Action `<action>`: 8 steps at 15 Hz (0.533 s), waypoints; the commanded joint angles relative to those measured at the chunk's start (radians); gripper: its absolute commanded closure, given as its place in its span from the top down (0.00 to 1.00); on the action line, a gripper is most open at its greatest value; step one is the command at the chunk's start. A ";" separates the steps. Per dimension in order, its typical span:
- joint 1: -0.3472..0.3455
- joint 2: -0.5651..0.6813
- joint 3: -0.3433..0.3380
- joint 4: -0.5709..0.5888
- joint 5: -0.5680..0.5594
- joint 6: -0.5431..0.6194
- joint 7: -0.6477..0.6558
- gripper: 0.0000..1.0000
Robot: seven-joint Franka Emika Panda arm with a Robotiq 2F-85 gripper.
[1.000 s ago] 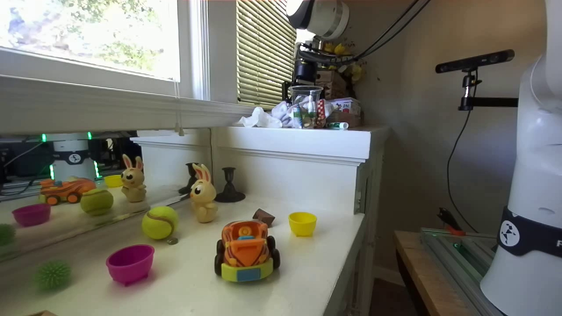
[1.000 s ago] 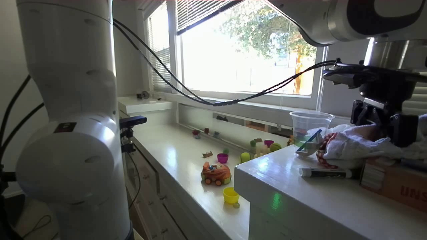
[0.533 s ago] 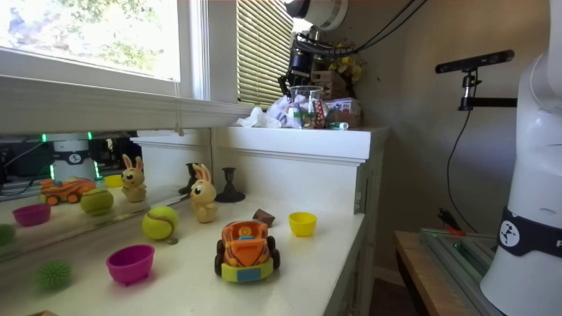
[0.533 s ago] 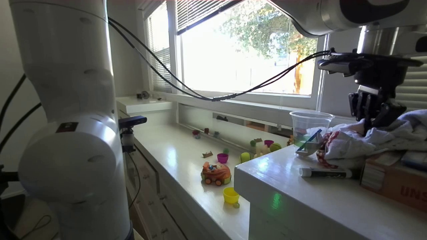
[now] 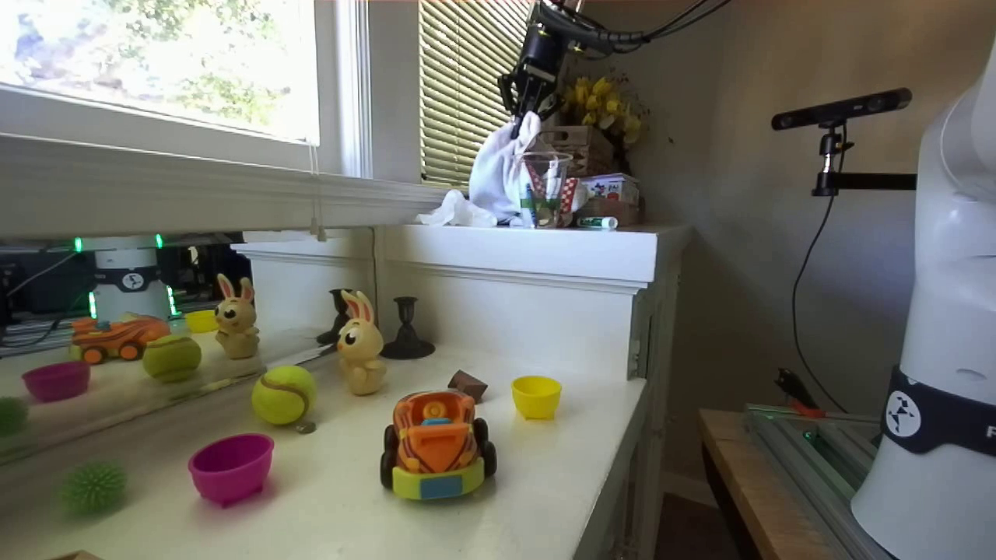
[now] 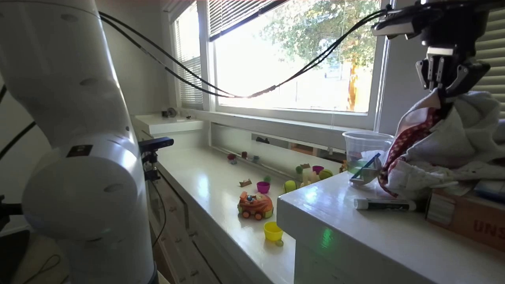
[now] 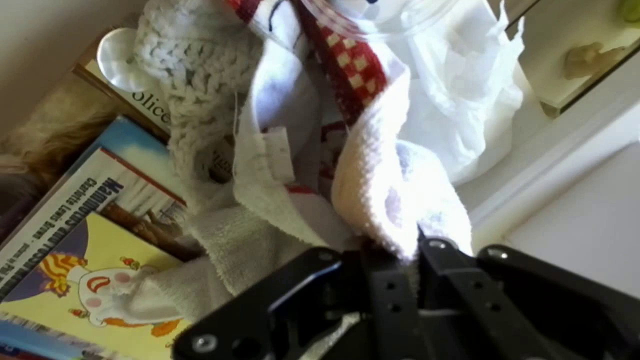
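Holds a towel [image 6: 465,136] clamped in the pincer [image 6: 440,94], upper right in an exterior view, beside a cup [image 6: 359,150].

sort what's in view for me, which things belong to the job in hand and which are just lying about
In hand:
gripper, closed
white cloth, pinched in the gripper

Lying about:
clear plastic cup
marker
picture books
orange toy car
pink bowl
yellow cup
tennis ball
rabbit figure
spiky green ball

Washed-out glare at the window [image 6: 290,59]
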 commanded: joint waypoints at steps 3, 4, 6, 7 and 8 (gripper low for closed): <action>0.007 -0.154 0.042 -0.014 -0.044 0.094 0.012 0.02; 0.010 -0.177 0.055 -0.021 -0.052 0.141 0.000 0.02; 0.015 -0.216 0.081 -0.021 -0.071 0.207 -0.006 0.02; 0.016 -0.237 0.096 -0.019 -0.083 0.236 -0.006 0.02; 0.020 -0.256 0.108 -0.022 -0.088 0.271 -0.012 0.02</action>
